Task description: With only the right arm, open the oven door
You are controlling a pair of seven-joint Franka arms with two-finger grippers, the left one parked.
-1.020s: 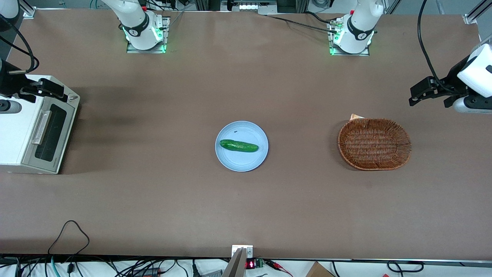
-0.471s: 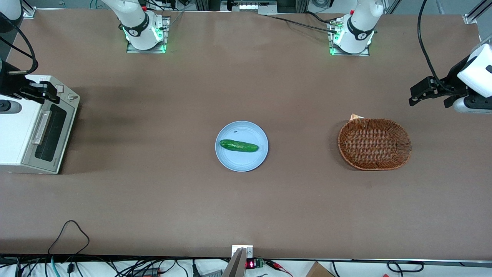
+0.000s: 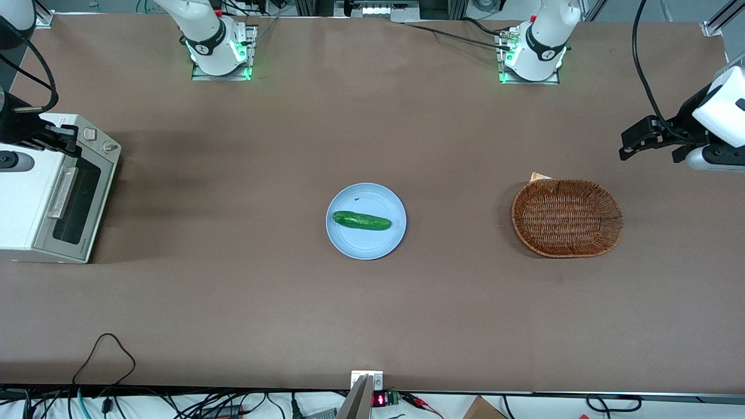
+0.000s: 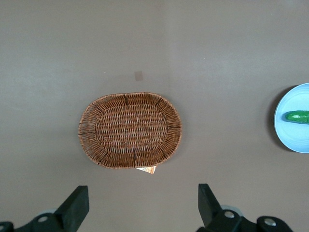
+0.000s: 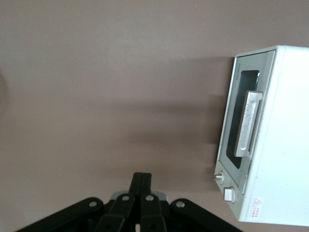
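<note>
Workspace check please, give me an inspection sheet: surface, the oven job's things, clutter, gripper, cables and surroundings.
Surface: brown table, flat, one covering.
Job's things: oven door shut, handle untouched, on the white oven at the working arm's end.
Clutter: cucumber on a blue plate mid-table; wicker basket toward the parked arm's end, a paper scrap at its rim.
Grippers: gripper above the oven's knob end, jaws shut, holding nothing.
Cables: black loop on the table edge nearest the front camera.
Surroundings: two arm bases with green lights.
</note>
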